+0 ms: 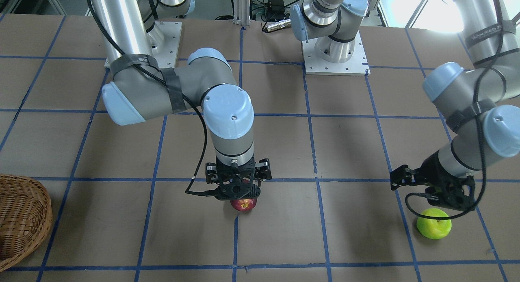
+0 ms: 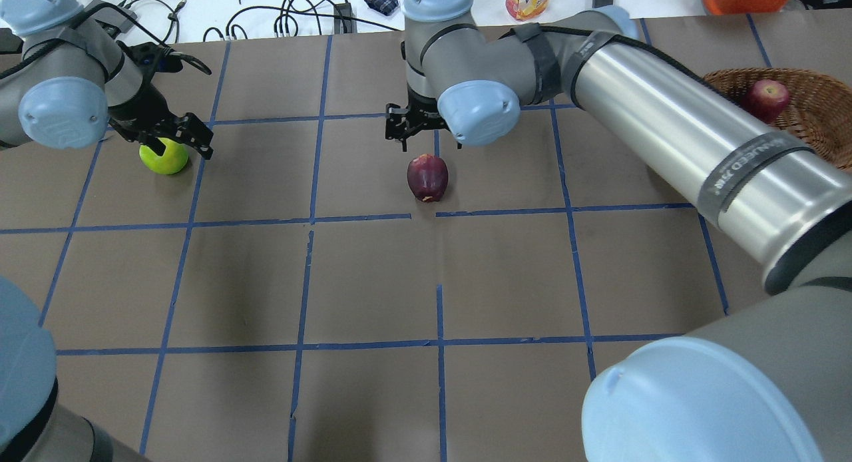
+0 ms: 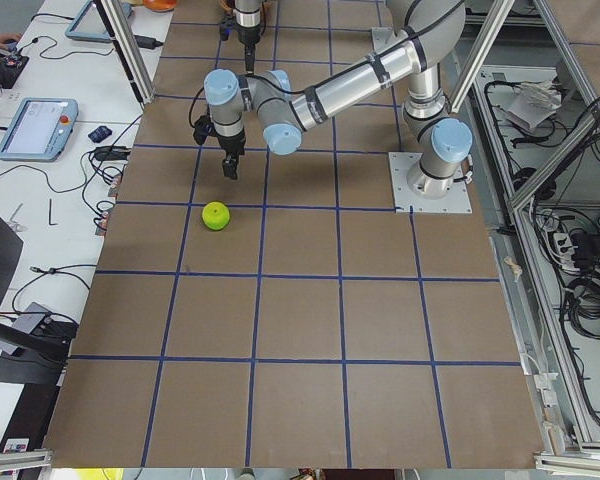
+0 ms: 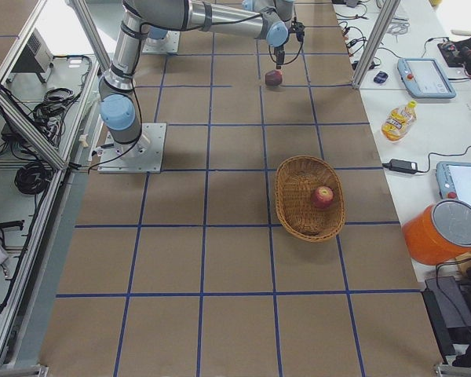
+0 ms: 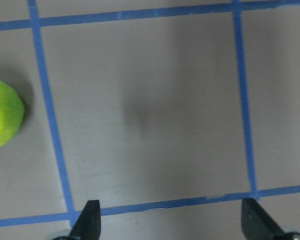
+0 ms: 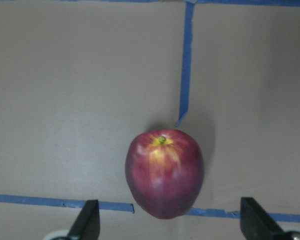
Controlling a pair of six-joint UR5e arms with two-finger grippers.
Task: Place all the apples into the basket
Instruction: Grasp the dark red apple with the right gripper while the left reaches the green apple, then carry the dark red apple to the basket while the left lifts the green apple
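When going by its own wrist view, looks like a right hand (image 6: 170,222) spread wide and pinching nothing, hanging above the dark red apple (image 6: 164,172) and lined up fairly well with it sideways. Seems tipped on its side, that apple, stem end toward the operators. Main worry: squeezing those sloped, slick sides and popping it out forward, or clipping the top with one finger on the way down and sending it rolling. Nothing close by on the surface (image 2: 506,275) to stop a roll, either.

Same kind of trouble on the other side. Left hand (image 5: 171,222) also spread, also holding nothing, with the green apple (image 5: 2,117) way off at the edge of its wrist view, beside the hand rather than under it. No point closing there: only bare surface between the fingers. Could also shove the apple toward the operators' edge by lowering without sliding over first.

Third one, a red apple (image 4: 323,196), already lying in the basket (image 4: 279,200), far off at the robot's right end and well apart from the two loose ones. Long carry for the green one, probably through the right arm's space, so worth going one at a time to dodge a bump.

Room-wise: loads of open surface around both loose apples, free on every side. Wide open-topped basket, easy target; just avoid dropping from high and bouncing off the apple inside.
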